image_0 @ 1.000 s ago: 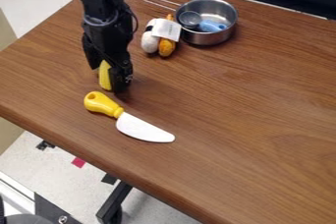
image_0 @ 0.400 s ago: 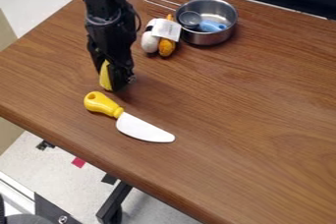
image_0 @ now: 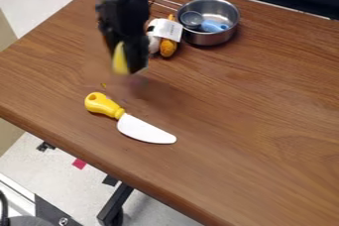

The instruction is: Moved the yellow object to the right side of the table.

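Observation:
At the upper left of the table (image_0: 252,121), the black gripper (image_0: 126,65) hangs above the wood, behind the knife's handle. It is shut on a yellow object (image_0: 120,60), whose curved yellow side shows at the gripper's left; the rest is hidden by the black fingers. Both look raised off the surface.
A toy knife (image_0: 142,129) with a yellow handle lies in front of the gripper. Right of the arm are a white and orange plush bundle (image_0: 168,46) and a metal pot (image_0: 210,36) holding a small cup and a blue item.
The gripper has moved up and to the right with the yellow object in it, away from the knife handle. The knife, plush bundle and pot have stayed put.

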Available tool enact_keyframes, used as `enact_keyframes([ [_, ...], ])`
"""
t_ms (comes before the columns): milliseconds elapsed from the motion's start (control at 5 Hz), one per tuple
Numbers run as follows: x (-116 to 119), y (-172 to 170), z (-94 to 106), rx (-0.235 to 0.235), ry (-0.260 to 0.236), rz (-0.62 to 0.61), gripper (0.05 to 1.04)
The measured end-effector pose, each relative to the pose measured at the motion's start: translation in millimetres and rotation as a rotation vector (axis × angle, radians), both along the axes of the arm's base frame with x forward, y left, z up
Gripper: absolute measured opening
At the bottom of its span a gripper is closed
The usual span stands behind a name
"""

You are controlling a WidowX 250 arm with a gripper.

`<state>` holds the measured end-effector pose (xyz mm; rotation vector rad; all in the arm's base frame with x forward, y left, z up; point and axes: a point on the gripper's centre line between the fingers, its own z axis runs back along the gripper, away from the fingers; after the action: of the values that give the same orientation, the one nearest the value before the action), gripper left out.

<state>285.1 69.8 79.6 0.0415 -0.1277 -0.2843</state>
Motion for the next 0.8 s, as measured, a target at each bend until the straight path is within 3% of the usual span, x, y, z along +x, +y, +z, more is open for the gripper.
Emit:
enact_keyframes([
  [400,26,-61,21.6,-0.017,-0.043,0.029,0.552],
  [800,51,-136,-2.6,-0.062,-0.031,-0.002,0.552],
])
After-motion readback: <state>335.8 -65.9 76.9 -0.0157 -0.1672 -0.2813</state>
